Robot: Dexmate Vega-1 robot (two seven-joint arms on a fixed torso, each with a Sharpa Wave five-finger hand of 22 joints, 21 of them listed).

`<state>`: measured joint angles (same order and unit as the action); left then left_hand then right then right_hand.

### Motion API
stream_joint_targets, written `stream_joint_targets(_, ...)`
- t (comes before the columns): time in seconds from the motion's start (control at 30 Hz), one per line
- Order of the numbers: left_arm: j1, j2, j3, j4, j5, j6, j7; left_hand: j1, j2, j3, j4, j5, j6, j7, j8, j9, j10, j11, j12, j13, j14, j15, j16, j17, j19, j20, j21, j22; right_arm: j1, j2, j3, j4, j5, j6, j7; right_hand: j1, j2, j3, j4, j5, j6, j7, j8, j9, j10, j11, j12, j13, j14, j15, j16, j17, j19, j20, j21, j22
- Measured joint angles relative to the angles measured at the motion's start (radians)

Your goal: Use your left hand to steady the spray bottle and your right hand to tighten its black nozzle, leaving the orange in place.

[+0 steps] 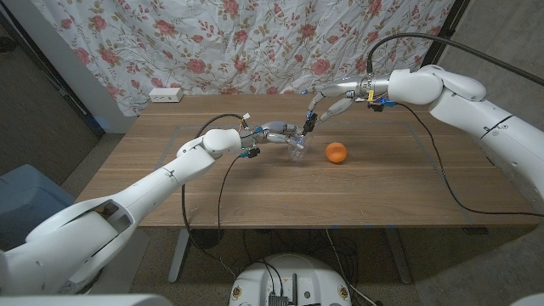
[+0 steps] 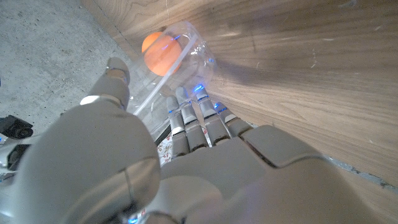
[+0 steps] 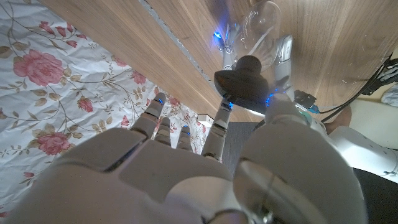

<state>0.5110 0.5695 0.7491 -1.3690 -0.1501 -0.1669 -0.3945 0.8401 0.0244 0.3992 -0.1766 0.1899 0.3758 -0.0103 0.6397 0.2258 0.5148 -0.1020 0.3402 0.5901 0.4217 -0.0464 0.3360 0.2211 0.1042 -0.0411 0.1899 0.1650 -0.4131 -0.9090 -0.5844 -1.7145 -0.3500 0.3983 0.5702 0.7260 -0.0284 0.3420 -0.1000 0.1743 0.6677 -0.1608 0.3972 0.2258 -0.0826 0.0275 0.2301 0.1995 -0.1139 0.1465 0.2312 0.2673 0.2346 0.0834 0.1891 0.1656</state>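
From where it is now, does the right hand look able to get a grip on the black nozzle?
Probably yes. The right hand is already at the black nozzle of the clear plastic spray bottle, fingers beside it. The left hand holds the bottle lower down, and the round orange sits off to the side.

Our arms (image 1: 153, 183): glossy white rounded shells, dark seams at joints. Black cable (image 1: 223, 119) loops off left forearm; second black cable (image 1: 399, 38) arcs over right forearm. Left hand (image 1: 276, 132) and right hand (image 1: 331, 92): silver-grey metal with segmented fingers (image 2: 186, 121), smooth grey back plates. Blue lights glow at our fingers. Small blue and yellow fittings (image 1: 378, 102) beside right wrist.
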Motion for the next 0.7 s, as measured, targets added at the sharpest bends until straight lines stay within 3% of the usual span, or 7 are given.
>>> stream_joint_targets(0.1,0.0,0.001,0.0,-0.001,0.001,0.001,0.0,0.0,0.0,0.0,0.0,0.003,0.0,0.0,0.0,0.0,0.003,0.003,-0.001,0.002,0.0,0.0,-0.007,0.0,0.0,0.0,0.0,0.0,0.0,-0.001,0.0,-0.002,0.001,-0.004,0.0,-0.016,0.016,-0.004,0.004,0.004,0.022,0.006,0.007,0.0,0.018,-0.004,0.001,0.0,0.006,-0.006,0.001,0.0,0.003,-0.003,0.0,0.0)
stream_joint_targets(0.7,0.0,0.006,0.0,-0.008,0.002,0.008,0.001,0.0,0.0,0.0,0.0,0.003,0.0,0.0,0.0,-0.001,0.003,0.003,-0.004,0.003,0.0,0.0,-0.007,0.0,0.0,0.0,0.0,0.0,-0.021,-0.005,0.006,-0.03,-0.007,-0.053,-0.019,-0.07,0.027,-0.018,0.012,0.007,0.123,0.028,0.04,-0.001,0.101,-0.019,0.018,-0.002,0.045,-0.034,0.015,0.0,0.041,-0.019,0.0,0.0)
